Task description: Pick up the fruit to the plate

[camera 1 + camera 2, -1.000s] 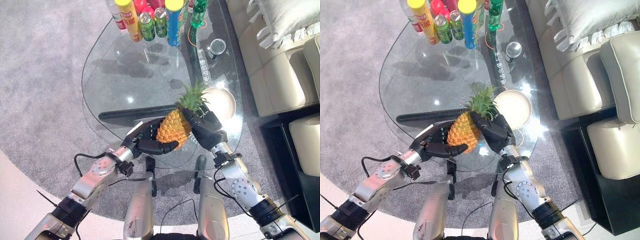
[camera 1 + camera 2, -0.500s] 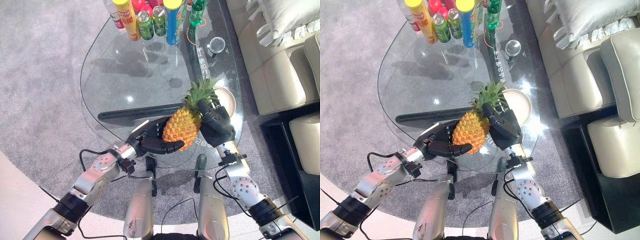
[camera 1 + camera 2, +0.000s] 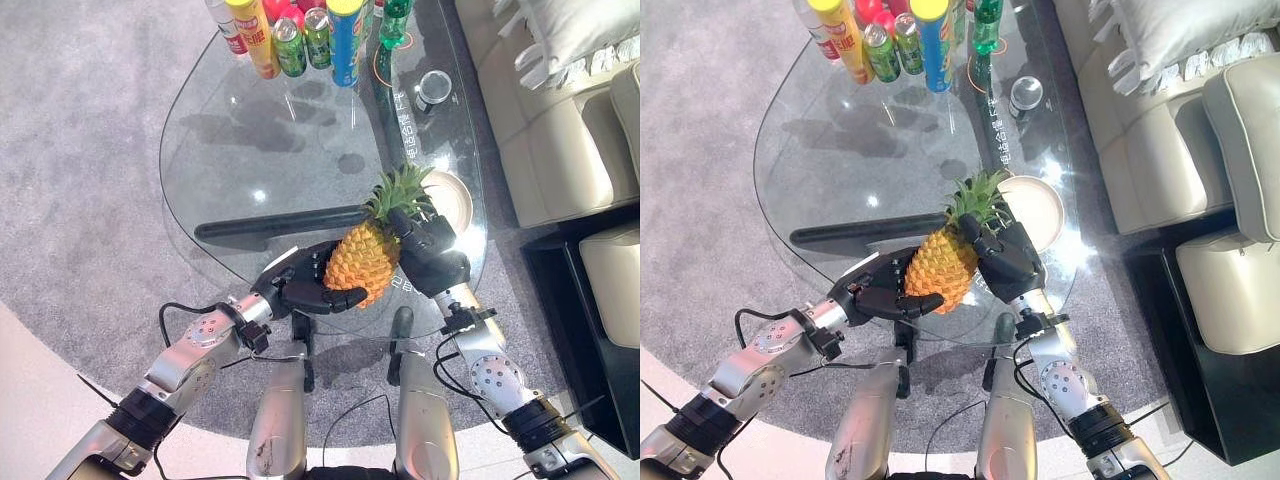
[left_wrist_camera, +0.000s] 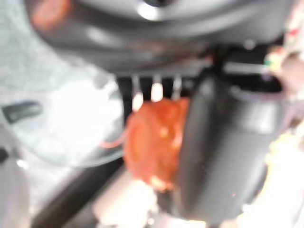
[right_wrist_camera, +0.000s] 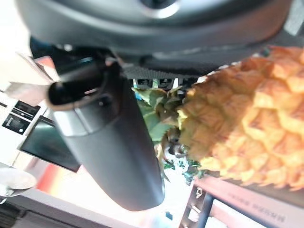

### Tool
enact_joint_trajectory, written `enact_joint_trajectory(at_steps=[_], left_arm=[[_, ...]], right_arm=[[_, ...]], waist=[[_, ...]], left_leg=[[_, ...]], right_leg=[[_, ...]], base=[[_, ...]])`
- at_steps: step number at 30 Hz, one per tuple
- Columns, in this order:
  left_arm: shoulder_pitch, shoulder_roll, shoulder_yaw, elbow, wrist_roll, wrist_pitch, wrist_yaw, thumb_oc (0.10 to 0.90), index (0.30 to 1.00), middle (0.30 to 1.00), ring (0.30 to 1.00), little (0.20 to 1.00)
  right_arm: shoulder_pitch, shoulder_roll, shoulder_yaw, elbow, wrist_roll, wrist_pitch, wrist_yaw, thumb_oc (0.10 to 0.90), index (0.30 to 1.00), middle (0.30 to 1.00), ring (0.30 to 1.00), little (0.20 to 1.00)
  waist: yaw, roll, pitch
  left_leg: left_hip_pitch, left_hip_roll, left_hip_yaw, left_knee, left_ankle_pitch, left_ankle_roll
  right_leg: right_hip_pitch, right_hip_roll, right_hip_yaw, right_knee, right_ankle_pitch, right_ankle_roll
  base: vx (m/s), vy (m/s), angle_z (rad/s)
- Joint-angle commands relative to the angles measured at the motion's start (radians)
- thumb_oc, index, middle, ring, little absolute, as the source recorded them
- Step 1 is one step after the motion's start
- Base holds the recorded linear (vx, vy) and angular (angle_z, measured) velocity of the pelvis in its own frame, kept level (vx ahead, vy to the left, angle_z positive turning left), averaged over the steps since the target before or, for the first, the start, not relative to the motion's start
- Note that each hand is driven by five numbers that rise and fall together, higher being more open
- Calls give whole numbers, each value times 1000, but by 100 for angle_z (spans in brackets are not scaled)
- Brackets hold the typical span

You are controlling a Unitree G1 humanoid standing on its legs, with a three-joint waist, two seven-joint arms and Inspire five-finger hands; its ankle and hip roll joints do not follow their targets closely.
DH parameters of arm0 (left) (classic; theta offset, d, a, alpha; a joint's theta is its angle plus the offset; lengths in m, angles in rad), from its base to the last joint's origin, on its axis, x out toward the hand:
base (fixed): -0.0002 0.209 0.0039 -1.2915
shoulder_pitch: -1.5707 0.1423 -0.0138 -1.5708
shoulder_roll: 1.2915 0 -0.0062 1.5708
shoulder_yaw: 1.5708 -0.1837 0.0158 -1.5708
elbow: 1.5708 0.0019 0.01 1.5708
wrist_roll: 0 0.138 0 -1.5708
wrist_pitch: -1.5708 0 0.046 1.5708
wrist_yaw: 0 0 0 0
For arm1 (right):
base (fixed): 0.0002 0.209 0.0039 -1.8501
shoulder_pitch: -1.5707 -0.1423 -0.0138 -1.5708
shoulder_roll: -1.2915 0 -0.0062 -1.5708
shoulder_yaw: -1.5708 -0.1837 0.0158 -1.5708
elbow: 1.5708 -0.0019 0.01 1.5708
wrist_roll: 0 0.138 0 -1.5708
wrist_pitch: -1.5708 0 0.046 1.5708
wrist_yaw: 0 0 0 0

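Above the near edge of the rounded clear glass coffee table (image 3: 240,170), a yellow-orange pineapple with a green leafy crown (image 3: 362,258) is held off the surface in the dark left hand. The left hand (image 3: 300,283) cups it from below and from the robot's left, its fingers curled under the body and its thumb lying across the fruit's near side. The right hand (image 3: 430,256) is at the crown end, fingers still spread by the base of the leaves; its palm is hidden behind them. In the left wrist view the fruit shows as an orange blur past the thumb, and little else there can be made out. The round cream plate (image 3: 452,199) lies on the glass just beyond the crown, partly covered by the leaves and the right hand, close to the table's right rim. At the far end stands a cluster of coloured bottles and cans (image 3: 300,35), cut off by the upper edge, with a small round tin (image 3: 433,90) near them. The wide middle of the glass lies open. A cream leather sofa (image 3: 560,120) runs along the right side.
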Motion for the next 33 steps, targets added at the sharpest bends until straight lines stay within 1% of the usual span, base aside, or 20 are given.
enact_joint_trajectory(at_steps=[1, 6, 10, 15, 16, 17, 18, 33], left_arm=[[-12, 21, -71, -136, 36, 16, -105, 100, 300, 300, 300, 200], [-23, 59, -88, -138, 18, 17, -110, 100, 300, 300, 300, 200], [-44, 71, -112, -136, 19, 22, -118, 100, 300, 300, 300, 200], [-59, 88, -123, -146, 21, 35, -125, 100, 300, 300, 300, 200], [-62, 91, -127, -146, 20, 34, -123, 100, 300, 300, 300, 200], [-64, 92, -129, -146, 18, 33, -122, 100, 300, 300, 300, 200], [-63, 92, -130, -145, 19, 31, -122, 100, 300, 300, 300, 200], [-57, 89, -121, -156, 15, 30, -112, 100, 300, 300, 300, 200]], right_arm=[[-151, -1, 78, -162, -120, 3, 43, 800, 900, 900, 900, 900], [-159, -33, 101, -155, -112, -13, 26, 800, 900, 900, 900, 900], [-169, -39, 110, -127, -107, -26, 17, 800, 900, 900, 900, 900], [-171, -46, 117, -125, -107, -25, -3, 800, 900, 900, 900, 900], [-169, -49, 119, -122, -103, -28, -2, 756, 862, 862, 862, 856], [-168, -49, 121, -120, -104, -30, -2, 339, 505, 505, 505, 439], [-168, -48, 123, -119, -104, -31, -4, 100, 300, 300, 300, 200], [-157, -38, 116, -109, -96, -53, -4, 100, 300, 300, 300, 200]], waist=[[-26, 0, -24], [-24, 0, -24], [-22, 1, -24], [-23, 0, -24], [-23, 0, -24], [-23, 0, -24], [-23, 0, -24], [-21, 2, -24]], left_leg=[[-44, -140, 43, 110, -104, 54], [-45, -142, 40, 110, -102, 57], [-46, -143, 38, 106, -100, 58], [-49, -145, 36, 100, -96, 58], [-48, -145, 36, 98, -95, 59], [-49, -145, 36, 99, -95, 59], [-50, -145, 36, 97, -94, 59], [-45, -149, 36, 87, -92, 61]], right_leg=[[62, 97, -84, -83, 8, -14], [60, 96, -81, -81, 10, -12], [58, 93, -81, -84, 14, -9], [56, 94, -78, -89, 18, -7], [55, 93, -78, -89, 19, -6], [55, 93, -79, -90, 20, -6], [53, 93, -78, -90, 20, -6], [57, 91, -80, -98, 24, -5]], base=[[0, 0, 0], [0, 0, 0], [0, 0, 0], [0, 0, 0], [0, 0, 0], [0, 0, 0], [0, 0, 0], [0, 0, 0]])
